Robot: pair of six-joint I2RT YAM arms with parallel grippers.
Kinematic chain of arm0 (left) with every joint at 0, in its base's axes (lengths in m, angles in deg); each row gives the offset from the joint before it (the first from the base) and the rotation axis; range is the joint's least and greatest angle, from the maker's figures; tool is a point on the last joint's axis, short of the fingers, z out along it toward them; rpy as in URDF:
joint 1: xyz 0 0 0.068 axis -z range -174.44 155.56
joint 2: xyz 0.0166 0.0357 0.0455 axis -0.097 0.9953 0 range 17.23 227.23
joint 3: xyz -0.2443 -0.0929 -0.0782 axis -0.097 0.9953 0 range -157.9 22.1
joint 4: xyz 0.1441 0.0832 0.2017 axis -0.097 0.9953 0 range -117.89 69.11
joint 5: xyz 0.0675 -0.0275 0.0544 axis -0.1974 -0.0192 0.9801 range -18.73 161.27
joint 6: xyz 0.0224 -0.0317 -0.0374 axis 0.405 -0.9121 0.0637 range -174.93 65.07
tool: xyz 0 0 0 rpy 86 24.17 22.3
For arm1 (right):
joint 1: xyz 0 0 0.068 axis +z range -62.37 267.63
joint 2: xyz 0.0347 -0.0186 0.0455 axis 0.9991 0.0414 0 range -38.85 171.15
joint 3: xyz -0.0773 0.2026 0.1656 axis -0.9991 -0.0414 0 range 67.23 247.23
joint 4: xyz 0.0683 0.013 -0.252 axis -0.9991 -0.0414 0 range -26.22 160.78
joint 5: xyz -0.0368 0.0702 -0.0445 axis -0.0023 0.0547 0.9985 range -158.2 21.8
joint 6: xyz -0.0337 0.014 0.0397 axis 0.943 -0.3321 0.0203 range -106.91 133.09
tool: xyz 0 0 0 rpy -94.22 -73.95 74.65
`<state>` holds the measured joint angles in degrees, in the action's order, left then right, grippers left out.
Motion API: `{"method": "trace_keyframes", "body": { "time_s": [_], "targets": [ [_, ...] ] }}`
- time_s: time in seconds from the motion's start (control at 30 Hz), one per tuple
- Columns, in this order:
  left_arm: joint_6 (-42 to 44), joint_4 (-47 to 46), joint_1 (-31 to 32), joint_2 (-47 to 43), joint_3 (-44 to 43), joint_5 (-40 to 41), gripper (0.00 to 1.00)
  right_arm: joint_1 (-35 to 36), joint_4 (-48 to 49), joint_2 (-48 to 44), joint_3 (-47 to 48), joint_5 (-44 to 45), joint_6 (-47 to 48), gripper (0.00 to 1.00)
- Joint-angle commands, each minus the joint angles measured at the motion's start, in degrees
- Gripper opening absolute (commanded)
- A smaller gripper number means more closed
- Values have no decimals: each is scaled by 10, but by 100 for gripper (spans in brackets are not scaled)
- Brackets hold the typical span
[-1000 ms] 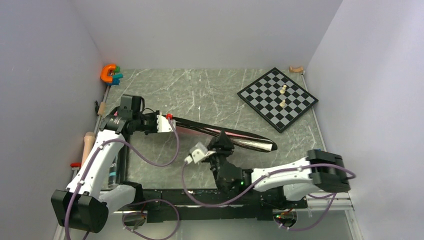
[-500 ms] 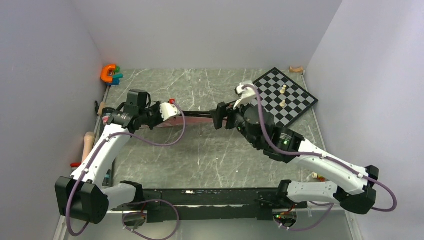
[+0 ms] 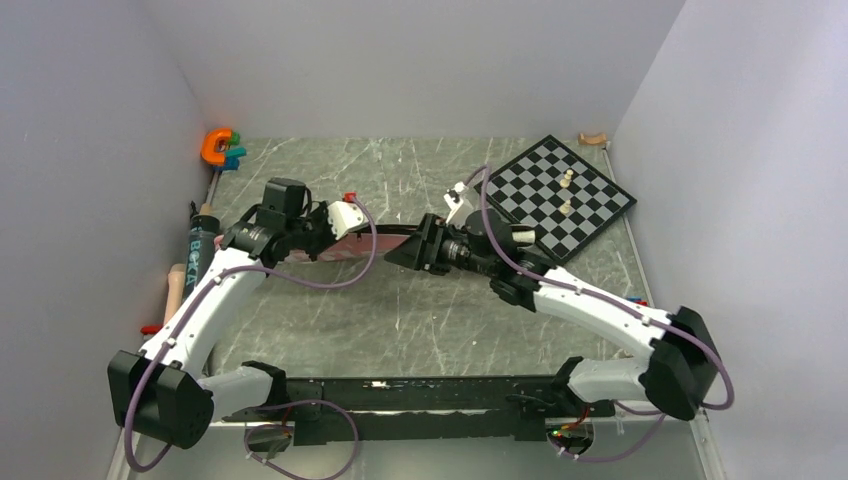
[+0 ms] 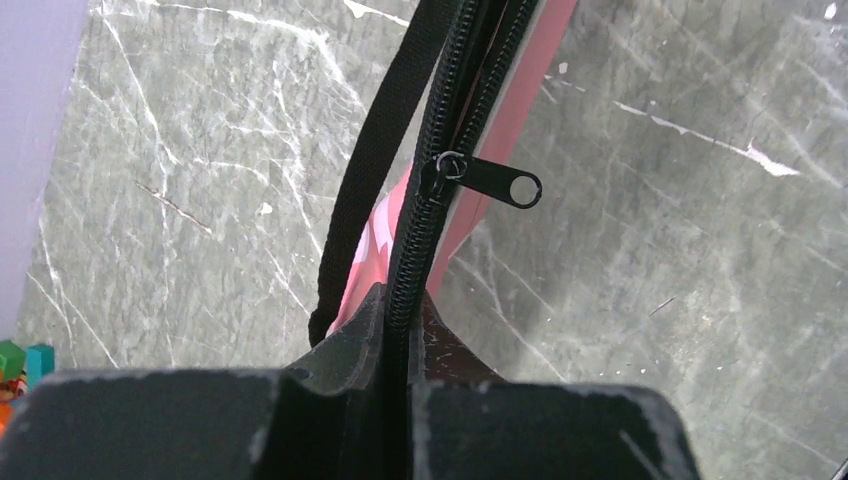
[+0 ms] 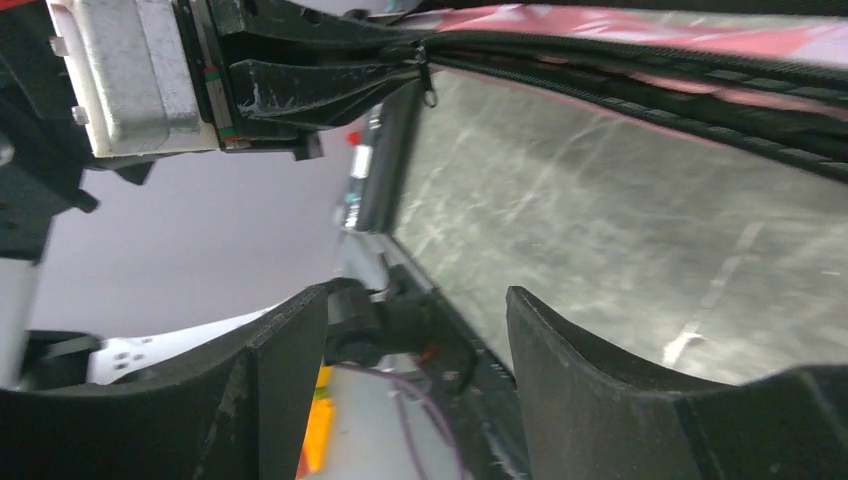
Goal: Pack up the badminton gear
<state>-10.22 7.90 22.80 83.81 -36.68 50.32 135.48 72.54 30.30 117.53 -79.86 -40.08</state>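
Observation:
The pink racket bag (image 3: 320, 250) hangs edge-on above the middle of the table. My left gripper (image 3: 372, 238) is shut on its black zipper edge (image 4: 425, 230). The zipper pull (image 4: 492, 181) sticks out just beyond my fingers, and the black strap (image 4: 372, 160) runs alongside. My right gripper (image 3: 400, 256) points left at the bag, open and holding nothing. In the right wrist view the bag (image 5: 650, 40) runs above my open right gripper (image 5: 410, 340). The dark tube (image 3: 197, 255) lies along the left table edge. Rackets and shuttlecocks are out of view.
A chessboard (image 3: 590, 215) with pale pieces sits at the back right, close behind my right arm. An orange C-shaped toy (image 3: 216, 147) is in the back left corner. A pale cylinder (image 3: 177, 283) lies beyond the left table edge.
My right arm turned to point left at the bag, its jaws wider. The left gripper stayed nearly in place.

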Motion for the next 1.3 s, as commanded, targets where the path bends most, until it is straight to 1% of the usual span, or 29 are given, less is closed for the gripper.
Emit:
{"method": "trace_keyframes", "body": {
  "time_s": [0.0, 0.07, 0.17, 0.27, 0.37, 0.57, 0.67, 0.9, 0.93, 1.0, 1.27],
  "targets": [
    [-75, -61, 5, -9, -54, -31, 0, -1, 210, 42, -16, -108, -133, 67],
    [-97, -64, 6, -8, -61, -33, 0, -1, 247, 69, -21, -110, -153, 65],
    [-114, -62, 10, -5, -69, -31, 0, -2, 266, 91, -21, -91, -158, 63],
    [-126, -60, 16, -5, -72, -31, 0, -2, 275, 101, -23, -55, -150, 61],
    [-136, -58, 21, -7, -72, -32, 0, -4, 305, 114, -19, -19, -143, 60],
    [-149, -49, 27, -15, -76, -38, 0, -7, 366, 185, 19, -28, -155, 59],
    [-151, -44, 29, -20, -78, -40, 0, -8, 366, 213, 38, -35, -153, 57],
    [-150, -40, 34, -27, -70, -42, 0, -9, 398, 233, 45, -20, -165, 54],
    [-150, -40, 35, -28, -69, -42, 0, -9, 400, 235, 46, -19, -167, 52],
    [-151, -38, 37, -29, -68, -41, 0, -8, 412, 239, 45, -15, -173, 50],
    [-155, -31, 44, -38, -64, -43, 0, -9, 419, 240, 48, -1, -174, 49]
  ]
}}
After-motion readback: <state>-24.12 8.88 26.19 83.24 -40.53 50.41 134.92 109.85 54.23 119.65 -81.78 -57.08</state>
